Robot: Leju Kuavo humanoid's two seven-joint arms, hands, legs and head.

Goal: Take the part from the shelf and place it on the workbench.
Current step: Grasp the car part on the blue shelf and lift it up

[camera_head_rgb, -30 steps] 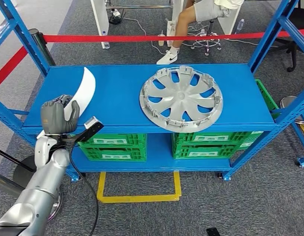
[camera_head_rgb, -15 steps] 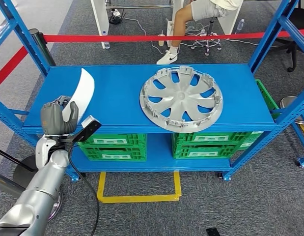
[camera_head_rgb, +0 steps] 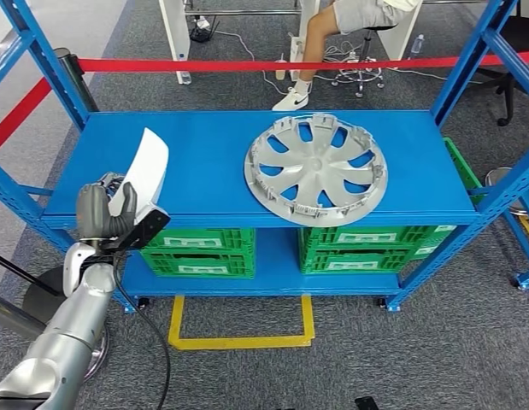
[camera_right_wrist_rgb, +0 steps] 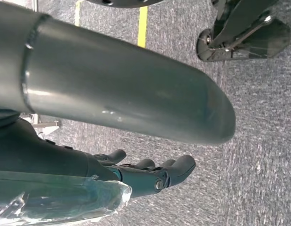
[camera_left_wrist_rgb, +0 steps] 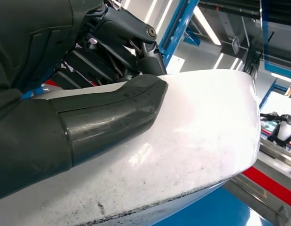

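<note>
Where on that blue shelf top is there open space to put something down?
The blue shelf is bare between the white curved part in the left hand and the silver hubcap, and also right of the hubcap toward the end. The hubcap crowds the middle-right.

The part (camera_head_rgb: 147,165) is a white, curved panel, smooth and glossy, with a rounded upper corner. It stands tilted at the left front end of the blue shelf (camera_head_rgb: 209,171), its top leaning away over the shelf top, its lower end gripped in the left hand (camera_head_rgb: 102,211). Up close, the thumb lies flat across its pale face (camera_left_wrist_rgb: 193,132), which shows faint scuffs and a dark grimy line along one edge. Whether its lower end touches the shelf cannot be told.
</note>
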